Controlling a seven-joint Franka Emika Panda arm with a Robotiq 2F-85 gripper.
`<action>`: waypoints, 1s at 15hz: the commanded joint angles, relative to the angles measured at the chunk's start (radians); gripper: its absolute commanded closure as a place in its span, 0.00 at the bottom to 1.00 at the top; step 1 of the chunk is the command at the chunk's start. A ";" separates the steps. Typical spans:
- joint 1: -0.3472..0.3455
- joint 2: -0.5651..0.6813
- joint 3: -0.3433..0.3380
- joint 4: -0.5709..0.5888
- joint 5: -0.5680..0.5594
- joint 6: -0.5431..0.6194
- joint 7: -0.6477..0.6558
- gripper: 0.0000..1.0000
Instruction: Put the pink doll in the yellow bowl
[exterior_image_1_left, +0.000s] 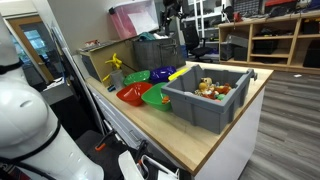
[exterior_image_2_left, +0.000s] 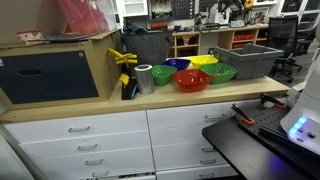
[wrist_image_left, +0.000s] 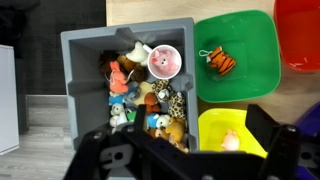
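the gripper (wrist_image_left: 190, 152) comes in from the bottom edge of the wrist view. its two dark fingers (wrist_image_left: 95, 155) are spread wide apart with nothing between them, and it hangs above the counter (wrist_image_left: 290, 95) looking straight down.

the yellow bowl (wrist_image_left: 210, 125) sits well below the gripper, between the fingers and nearer the one on the picture's right. the pink doll (wrist_image_left: 232, 141) lies inside this bowl, a small pale shape on the bowl's floor, clear of both fingers. its details are too small to make out.

ahead of the gripper, past the yellow bowl, is a green bowl (wrist_image_left: 255, 70) with a striped orange tiger toy (wrist_image_left: 218, 60) in it. a red bowl (wrist_image_left: 300, 35) is further out, in the far corner. beside the green bowl, ahead of the other finger, stands a grey bin (wrist_image_left: 85, 80) crowded with small stuffed toys, including a round pink-faced one (wrist_image_left: 165, 62).

in an exterior view the yellow bowl (exterior_image_2_left: 203, 61) stands in a cluster with a blue bowl (exterior_image_2_left: 178, 64), the red bowl (exterior_image_2_left: 190, 80) and two green ones, and the grey bin (exterior_image_2_left: 245, 60) is at the end of the counter.
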 joint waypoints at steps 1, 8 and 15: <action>-0.005 -0.052 0.030 -0.058 0.045 -0.036 -0.029 0.00; 0.021 -0.200 0.077 -0.218 0.068 0.011 -0.021 0.00; 0.031 -0.435 0.093 -0.343 0.050 0.008 -0.032 0.00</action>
